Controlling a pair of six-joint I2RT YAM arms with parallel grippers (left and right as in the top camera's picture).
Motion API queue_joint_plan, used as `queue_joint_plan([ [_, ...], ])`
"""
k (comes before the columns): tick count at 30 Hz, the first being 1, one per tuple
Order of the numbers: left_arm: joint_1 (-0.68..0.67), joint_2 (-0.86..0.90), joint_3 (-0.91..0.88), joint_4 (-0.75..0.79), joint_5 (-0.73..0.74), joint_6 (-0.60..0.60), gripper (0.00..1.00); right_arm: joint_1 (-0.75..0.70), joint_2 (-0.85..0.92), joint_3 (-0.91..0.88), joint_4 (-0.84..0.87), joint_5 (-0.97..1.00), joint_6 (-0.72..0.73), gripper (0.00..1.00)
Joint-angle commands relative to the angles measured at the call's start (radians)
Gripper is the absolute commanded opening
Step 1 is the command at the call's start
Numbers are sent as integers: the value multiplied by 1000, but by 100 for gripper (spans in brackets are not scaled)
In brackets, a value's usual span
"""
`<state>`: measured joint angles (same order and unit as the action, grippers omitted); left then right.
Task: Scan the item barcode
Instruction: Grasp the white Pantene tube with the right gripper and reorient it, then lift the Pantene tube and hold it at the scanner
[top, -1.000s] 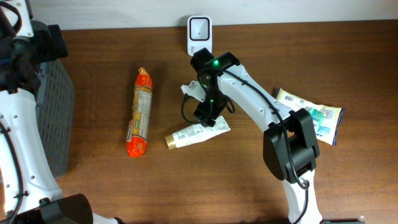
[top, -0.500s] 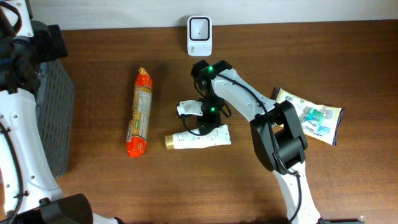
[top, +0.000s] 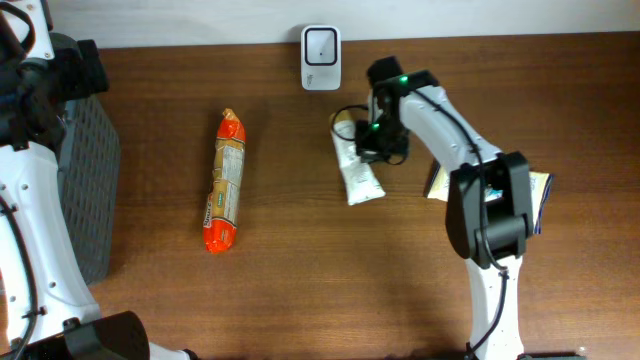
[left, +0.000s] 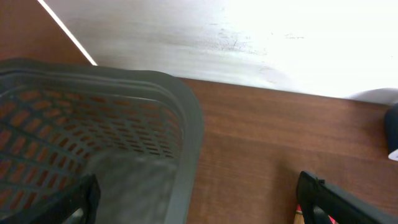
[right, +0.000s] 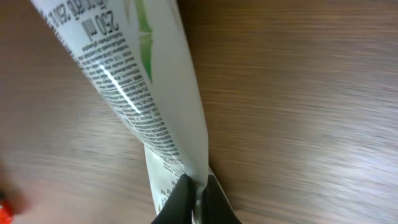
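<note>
The right tool (top: 378, 140) is clenched on the white tube (top: 356, 166). In the right wrist view its two dark fingertips (right: 180, 198) pinch a thin edge of the tube (right: 146, 81) at the bottom centre of the frame. Black print on the tube reads "250 ml" at the upper left; the finer lines below it are too small to read. A green stripe runs beside them.

From overhead the tube lies just above the middle of the frame, below and right of the white scanner (top: 321, 45). Whether it rests on the bench (top: 300, 290) or hangs just clear cannot be told.

The left tool (left: 199, 186) is released, jaws wide, grasping nothing, over the grey basket (left: 180, 143).
</note>
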<state>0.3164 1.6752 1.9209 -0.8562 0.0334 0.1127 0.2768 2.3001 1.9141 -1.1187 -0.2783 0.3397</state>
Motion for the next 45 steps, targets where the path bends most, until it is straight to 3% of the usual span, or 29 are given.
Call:
queue_joint_plan([
  [1,1,-15,11,2,3,13,99,18,-20,-10,-101,11,-136,21],
  [2,1,-15,11,2,3,13,99,40,-20,-13,-137,-33,-222,55],
  [3,1,-15,11,2,3,13,99,59,-20,-14,-163,-108,-326,77],
  [4,1,-15,11,2,3,13,99,65,-20,-23,-163,-130,-351,84],
  [9,1,-15,11,1,3,13,99,-47,-55,-69,-88,-137,-306,76],
  [13,1,-15,11,1,3,13,99,-177,-289,-74,-145,-132,-278,69],
  [15,1,-15,11,1,3,13,99,-200,-384,-154,-90,-126,-220,72],
  [20,1,-15,11,2,3,13,99,-199,-423,-703,526,-294,-11,79],
  [23,1,-15,11,2,3,13,99,-185,-365,-777,690,-293,37,79],
  [25,1,-15,11,1,3,13,99,-153,-299,-777,764,-298,97,77],
  [28,1,-15,11,1,3,13,99,-98,-226,-777,847,-294,179,67],
  [29,1,-15,11,2,3,13,99,-93,-204,-777,849,-294,205,60],
  [30,1,-15,11,2,3,13,99,-93,-197,-777,846,-294,220,42],
  [32,1,-15,11,1,3,13,99,-93,-197,-777,847,-327,219,19],
  [34,1,-15,11,1,3,13,99,-96,-197,-766,858,-420,170,4],
  [36,1,-15,11,2,3,13,99,-95,-224,-716,807,-497,72,4],
  [40,1,-15,11,2,3,13,99,-15,-347,-394,338,-497,-245,4],
  [42,1,-15,11,1,3,13,99,53,-359,-202,162,-497,-345,4],
  [45,1,-15,11,1,3,13,99,108,-359,-4,51,-538,-390,4],
])
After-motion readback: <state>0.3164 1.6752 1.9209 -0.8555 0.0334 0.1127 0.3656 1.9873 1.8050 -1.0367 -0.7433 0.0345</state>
